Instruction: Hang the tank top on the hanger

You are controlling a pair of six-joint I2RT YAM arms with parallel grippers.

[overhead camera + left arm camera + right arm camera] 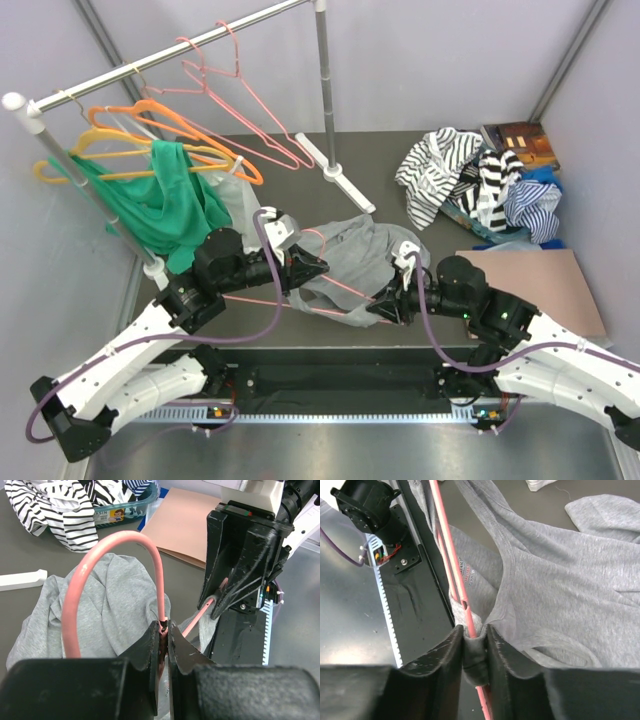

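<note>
Pinching the hanger (116, 537) at its hook base, left gripper (164, 628) is closed tight; right gripper (474, 635) clamps wire plus a fold of tank top (560, 580). Wire runs gripper to gripper; top bunched on table (400, 160), nearer right gripper

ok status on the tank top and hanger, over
Left gripper shut on hanger by its hook. Right gripper shut on tank top and wire together. Top mostly lying on table. Striped clothes apart.
</note>
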